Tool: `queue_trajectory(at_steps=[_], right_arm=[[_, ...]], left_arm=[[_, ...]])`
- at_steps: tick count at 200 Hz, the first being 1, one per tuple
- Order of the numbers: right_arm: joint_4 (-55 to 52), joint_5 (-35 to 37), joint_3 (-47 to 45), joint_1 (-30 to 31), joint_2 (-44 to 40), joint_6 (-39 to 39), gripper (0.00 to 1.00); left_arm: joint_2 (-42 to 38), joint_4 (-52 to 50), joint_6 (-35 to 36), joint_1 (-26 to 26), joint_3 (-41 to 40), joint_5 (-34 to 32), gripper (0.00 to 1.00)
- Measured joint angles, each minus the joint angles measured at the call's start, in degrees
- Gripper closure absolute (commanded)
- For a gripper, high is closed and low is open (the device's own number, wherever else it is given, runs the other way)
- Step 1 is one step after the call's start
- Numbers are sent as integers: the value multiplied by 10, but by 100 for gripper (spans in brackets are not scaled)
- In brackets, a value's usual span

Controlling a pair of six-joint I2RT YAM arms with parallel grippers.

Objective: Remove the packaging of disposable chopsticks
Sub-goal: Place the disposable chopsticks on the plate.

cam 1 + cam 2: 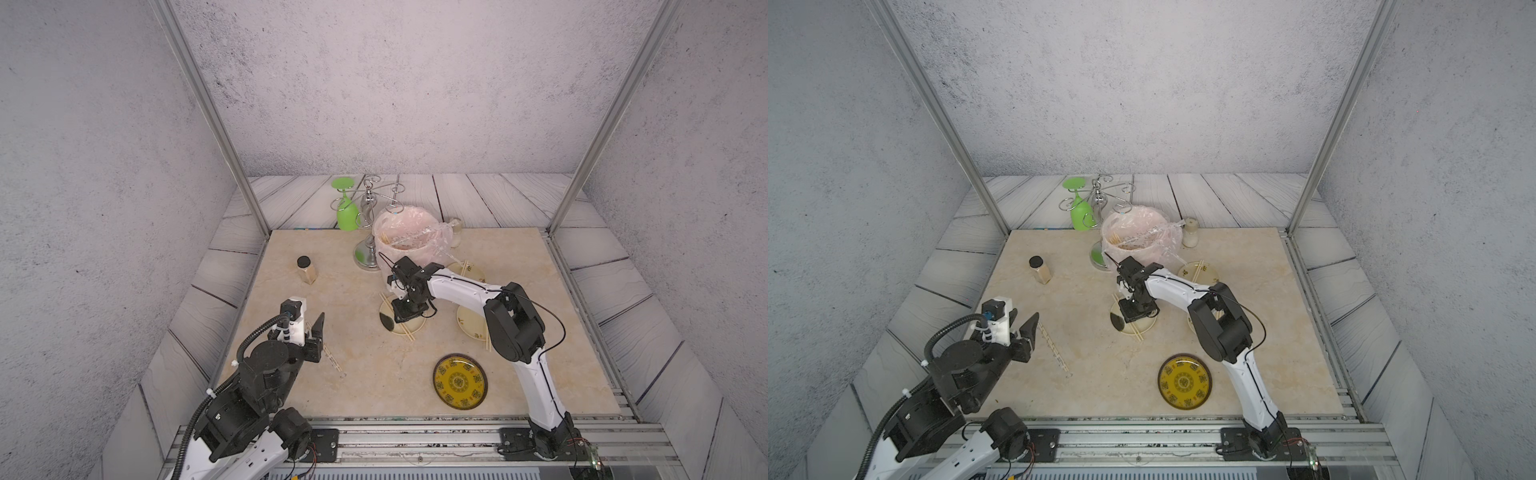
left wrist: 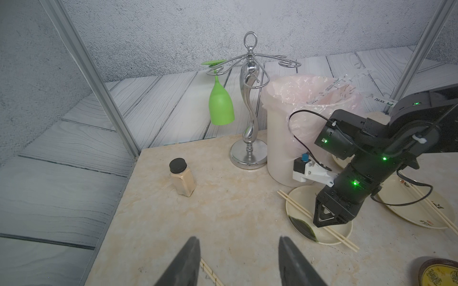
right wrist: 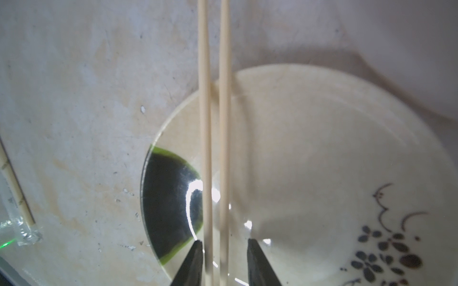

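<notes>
Right claw (image 3: 224,241): hanging part open over the plate (image 3: 309,138) at table centre. I am seeing bare chopsticks (image 3: 206,148) lying between its jaws, one jaw just beside a stick, neither clamping. Both top views are hiding those tips.
Left claw (image 2: 239,257): standing wide, holding nothing.
Sleeve (image 1: 332,358): lying flat at the plate's 8 o'clock, a stick showing inside, just beside the left claw.

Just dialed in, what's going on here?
The right gripper sits over the small cream plate with a dark green patch, fingers apart around a bare pair of pale wooden chopsticks lying across it. The left gripper hangs open, empty, by a pair in its translucent printed sleeve on the beige table.
</notes>
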Motion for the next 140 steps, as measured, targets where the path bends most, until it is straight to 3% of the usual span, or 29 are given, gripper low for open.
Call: queue_trajectory(at_steps=[140], right_arm=[[45, 2, -73, 12, -97, 29, 58]], left_arm=[[0, 0, -4, 0, 0, -5, 47]])
